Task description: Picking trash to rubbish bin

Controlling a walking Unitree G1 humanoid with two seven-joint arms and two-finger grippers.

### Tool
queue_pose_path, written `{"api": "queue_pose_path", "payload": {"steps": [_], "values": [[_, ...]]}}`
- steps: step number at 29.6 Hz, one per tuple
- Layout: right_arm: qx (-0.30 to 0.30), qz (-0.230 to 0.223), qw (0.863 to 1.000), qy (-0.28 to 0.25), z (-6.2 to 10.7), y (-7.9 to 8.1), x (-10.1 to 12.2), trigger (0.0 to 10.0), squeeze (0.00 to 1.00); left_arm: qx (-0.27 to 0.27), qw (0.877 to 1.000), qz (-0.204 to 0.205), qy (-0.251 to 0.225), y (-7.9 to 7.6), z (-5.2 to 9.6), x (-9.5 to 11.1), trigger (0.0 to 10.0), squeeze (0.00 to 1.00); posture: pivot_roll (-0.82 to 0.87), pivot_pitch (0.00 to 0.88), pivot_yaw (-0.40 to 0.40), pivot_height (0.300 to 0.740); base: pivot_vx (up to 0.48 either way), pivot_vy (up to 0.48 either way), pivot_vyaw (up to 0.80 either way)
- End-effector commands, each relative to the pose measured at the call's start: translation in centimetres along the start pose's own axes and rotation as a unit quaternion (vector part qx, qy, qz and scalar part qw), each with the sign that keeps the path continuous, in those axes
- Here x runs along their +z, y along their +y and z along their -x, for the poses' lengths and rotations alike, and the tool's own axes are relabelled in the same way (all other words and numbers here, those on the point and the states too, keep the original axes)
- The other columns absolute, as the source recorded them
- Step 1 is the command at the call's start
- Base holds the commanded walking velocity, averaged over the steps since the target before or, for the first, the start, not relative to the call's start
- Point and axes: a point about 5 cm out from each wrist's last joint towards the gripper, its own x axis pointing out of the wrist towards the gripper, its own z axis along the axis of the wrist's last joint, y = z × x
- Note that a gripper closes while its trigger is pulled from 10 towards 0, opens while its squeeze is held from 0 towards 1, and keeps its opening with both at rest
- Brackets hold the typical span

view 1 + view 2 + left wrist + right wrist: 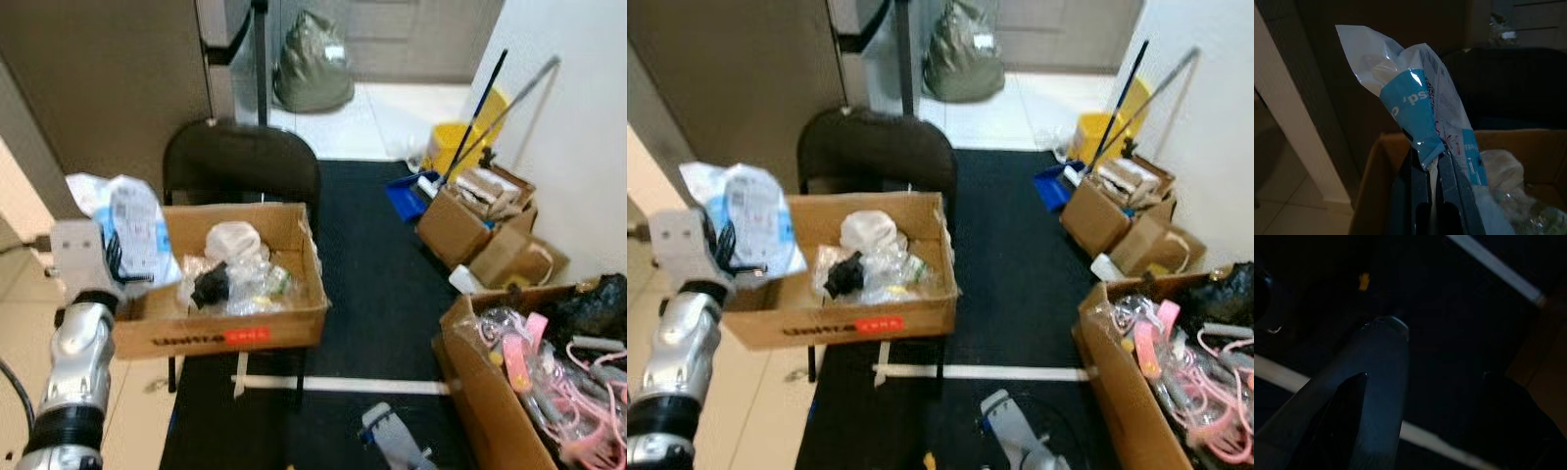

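My left gripper [115, 264] is shut on a white and blue plastic bag [137, 230], held just above the left end of an open cardboard box [220, 333] that rests on a black chair [240, 162]. In the left wrist view the bag [1415, 107] rises from between the black fingers [1418, 186], with the box's left wall [1371, 186] right below. Inside the box lie a crumpled white bag [235, 240], a black lump [211, 286] and clear plastic wrappers. My right gripper [392, 441] hangs low over the black mat.
A second cardboard box [490, 392] with pink and clear items stands at the right. Smaller boxes [460, 225], a yellow bucket [453, 147] and mop handles line the right wall. A grey-green sack [313, 69] sits by the far doorway. White tape [343, 384] crosses the mat.
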Motion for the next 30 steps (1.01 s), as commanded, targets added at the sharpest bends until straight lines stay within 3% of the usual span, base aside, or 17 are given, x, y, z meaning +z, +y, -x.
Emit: {"api": "queue_pose_path", "payload": {"steps": [1, 5, 7, 9, 10, 15, 16, 20, 23, 26, 29, 30], "values": [[0.007, -0.008, 0.999, 0.031, 0.1, 0.4, -1.8, 10.0, 0.0, 0.001, 1.0, 0.006, 0.007, 0.6, -0.1, -0.2, 10.0, 0.0, 0.13, 0.048, 0.021, 0.74, 0.33, 0.0, 0.0], [0.006, -0.008, 0.999, 0.032, 0.2, 0.4, -2.0, 10.0, 0.0, -0.014, 1.0, 0.02, 0.003, 0.4, -0.2, -0.1, 10.0, 0.0, 0.13, 0.049, 0.02, 0.74, 0.326, 0.0, 0.0], [0.005, -0.008, 0.999, 0.034, 0.2, 0.4, -2.1, 10.0, 0.0, -0.06, 0.996, 0.064, -0.003, -0.8, -0.3, 0.1, 10.0, 0.0, 0.13, 0.049, 0.019, 0.74, 0.274, 0.0, 0.0], [0.005, -0.008, 0.999, 0.035, 0.2, 0.3, -2.2, 10.0, 0.0, -0.083, 0.994, 0.072, -0.001, -1.5, -0.2, 0.0, 10.0, 0.0, 0.13, 0.049, 0.019, 0.74, 0.0, 0.0, 0.0], [0.004, -0.007, 0.999, 0.035, 0.2, 0.3, -2.2, 10.0, 0.0, -0.102, 0.992, 0.078, 0.001, -2.1, 0.0, -0.2, 10.0, 1.0, 0.13, 0.049, 0.02, 0.74, 0.0, 0.0, 0.0], [0.002, -0.008, 0.999, 0.037, 0.3, 0.1, -2.4, 10.0, 0.0, -0.132, 0.986, 0.099, 0.01, -3.9, 0.6, -0.8, 10.0, 1.0, 0.12, 0.047, 0.021, 0.74, 0.0, 0.0, 0.0], [0.001, -0.006, 0.999, 0.039, 0.3, 0.0, -2.5, 10.0, 0.0, -0.149, 0.982, 0.112, 0.02, -5.2, 1.1, -1.4, 10.0, 1.0, 0.12, 0.047, 0.02, 0.74, 0.0, 0.0, 0.0], [0.001, -0.005, 0.999, 0.039, 0.3, 0.0, -2.6, 10.0, 0.0, -0.171, 0.977, 0.119, 0.035, -6.2, 1.7, -2.1, 10.0, 1.0, 0.12, 0.046, 0.02, 0.74, 0.0, 0.0, 0.0], [0.002, -0.004, 0.999, 0.038, 0.3, 0.0, -2.5, 10.0, 0.0, -0.218, 0.966, 0.124, 0.06, -7.6, 3.0, -3.4, 10.0, 1.0, 0.12, 0.045, 0.02, 0.74, 0.0, 0.0, 0.0], [0.003, -0.003, 0.999, 0.038, 0.3, 0.0, -2.5, 10.0, 0.0, -0.22, 0.964, 0.132, 0.074, -7.9, 3.4, -3.9, 10.0, 1.0, 0.13, 0.044, 0.021, 0.74, 0.0, 0.0, 0.0], [0.003, -0.003, 0.999, 0.037, 0.3, 0.1, -2.4, 10.0, 0.0, -0.239, 0.962, 0.108, 0.081, -8.4, 3.9, -4.2, 10.0, 1.0, 0.13, 0.046, 0.019, 0.74, 0.0, 0.0, 0.0], [0.004, -0.002, 0.999, 0.037, 0.3, 0.1, -2.3, 10.0, 0.0, -0.233, 0.963, 0.111, 0.082, -8.3, 3.8, -4.2, 10.0, 0.76, 0.13, 0.047, 0.021, 0.74, 0.0, 0.0, 0.0]]}}
